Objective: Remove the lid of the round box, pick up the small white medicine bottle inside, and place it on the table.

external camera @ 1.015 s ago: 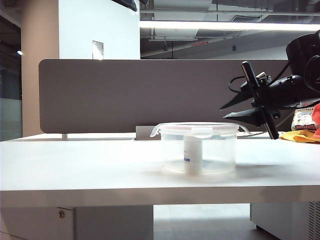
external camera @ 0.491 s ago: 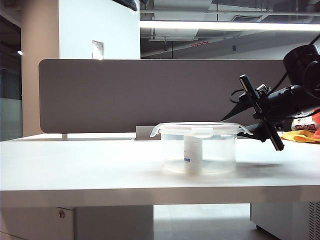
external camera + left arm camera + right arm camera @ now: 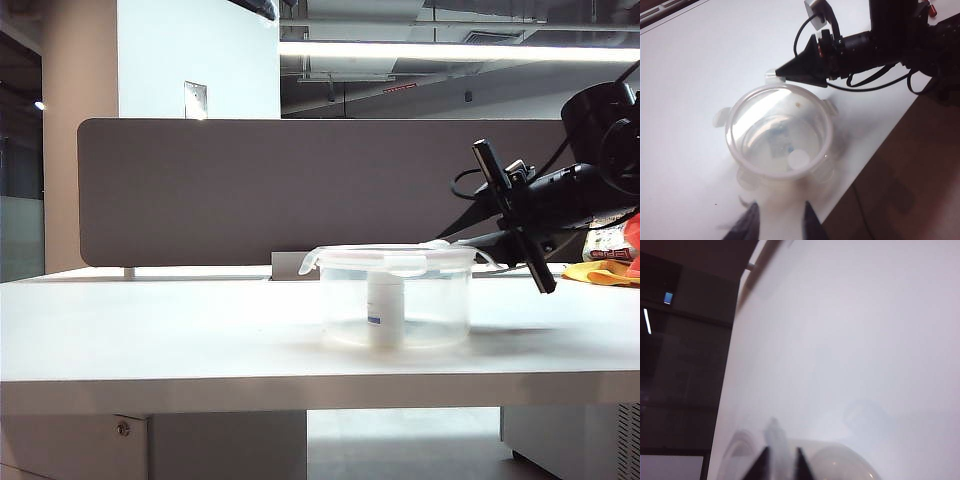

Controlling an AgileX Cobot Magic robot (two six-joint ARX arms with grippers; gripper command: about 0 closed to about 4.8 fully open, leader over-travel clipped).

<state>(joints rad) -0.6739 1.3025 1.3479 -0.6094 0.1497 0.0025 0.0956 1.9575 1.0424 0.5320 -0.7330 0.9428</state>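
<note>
1. Black and pointed, the right gripper [image 3: 462,238] reaches in from the right of the exterior view to the right-hand rim of the round box [image 3: 396,300]. In its own wrist view the two dark fingertips [image 3: 761,464] stand close together with a clip tab of the lid pinched between them, so it is closed on the lid's edge.
2. The lid [image 3: 395,254] (a pale, see-through disc) lies on top of the box, with tabs sticking out at the rim. The left wrist view shows it from above, sitting over the whole opening [image 3: 780,131].
3. Inside the box the small white medicine bottle [image 3: 385,311] stands upright, showing a bit of blue on its label. From above its white cap [image 3: 798,159] shows through the lid.
4. The box sits on the table [image 3: 160,330], toward the middle of it, in front of the dark partition panel [image 3: 250,190].
5. The left gripper [image 3: 778,225] hangs high above the table, well away from the box, touching nothing. Its two dark fingers stand a little apart with only bare tabletop between them.
6. Past the right arm, at the far right, lies something orange and yellow [image 3: 603,270] (I cannot make out what).
</note>
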